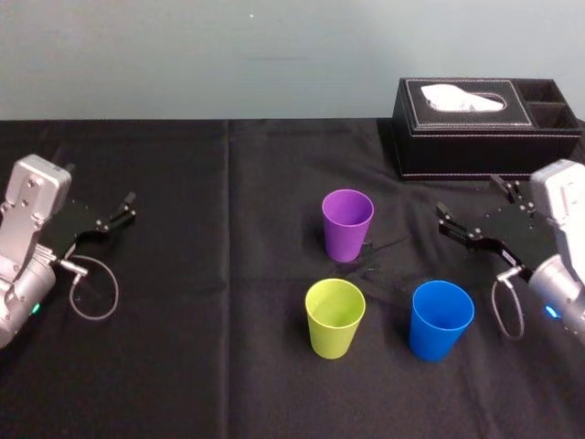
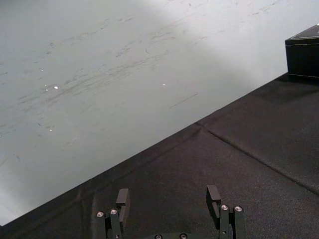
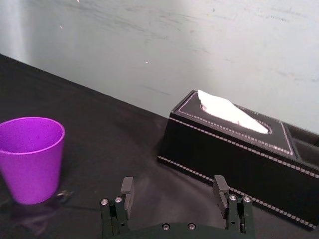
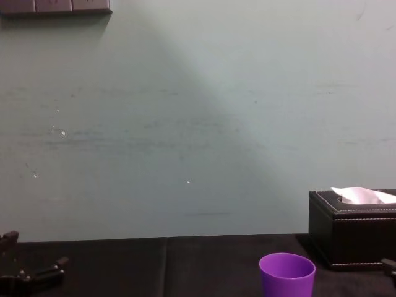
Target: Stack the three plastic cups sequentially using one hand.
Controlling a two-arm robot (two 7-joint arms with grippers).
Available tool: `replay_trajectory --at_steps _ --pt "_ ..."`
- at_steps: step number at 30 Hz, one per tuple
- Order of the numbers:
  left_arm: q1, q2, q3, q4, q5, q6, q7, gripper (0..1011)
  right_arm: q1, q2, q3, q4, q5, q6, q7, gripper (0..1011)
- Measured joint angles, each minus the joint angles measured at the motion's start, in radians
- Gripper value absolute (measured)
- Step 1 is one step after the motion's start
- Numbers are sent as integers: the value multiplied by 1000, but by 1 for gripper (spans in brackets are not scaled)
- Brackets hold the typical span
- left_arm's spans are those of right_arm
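Purple cup [image 1: 347, 224], yellow-green cup [image 1: 335, 317] and blue cup [image 1: 441, 320] stand separate, mouths up for nesting; my right gripper [image 1: 468, 197] and left gripper [image 1: 124, 209] flank them, jaws apart.

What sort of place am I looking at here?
Likely a robot test bench: a black-clothed table against a bare wall, with the left gripper and right gripper open either side of a purple cup, yellow-green cup and blue cup.

Two silver-grey arms with black tools.
The left arm [image 1: 32, 215] and right arm [image 1: 562, 206] have boxy light-grey wrist housings with small screws, thin grey cable loops [image 1: 116, 293] and teal lights [image 1: 35, 309]. The left tool [image 2: 168, 191] and right tool [image 3: 173, 180] are black with silver screw heads.
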Motion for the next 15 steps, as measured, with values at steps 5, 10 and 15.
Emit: replay_trajectory --at_steps 5,10,15 --pt "0 0 0 0 0 0 0 1011 -56 26 47 -20 93 -32 89 1003" --pt "0 0 0 0 0 0 0 1011 -131 66 96 -57 171 -76 178 1004" --pt "0 0 0 0 0 0 0 1011 -201 101 135 -96 203 -117 226 1002"
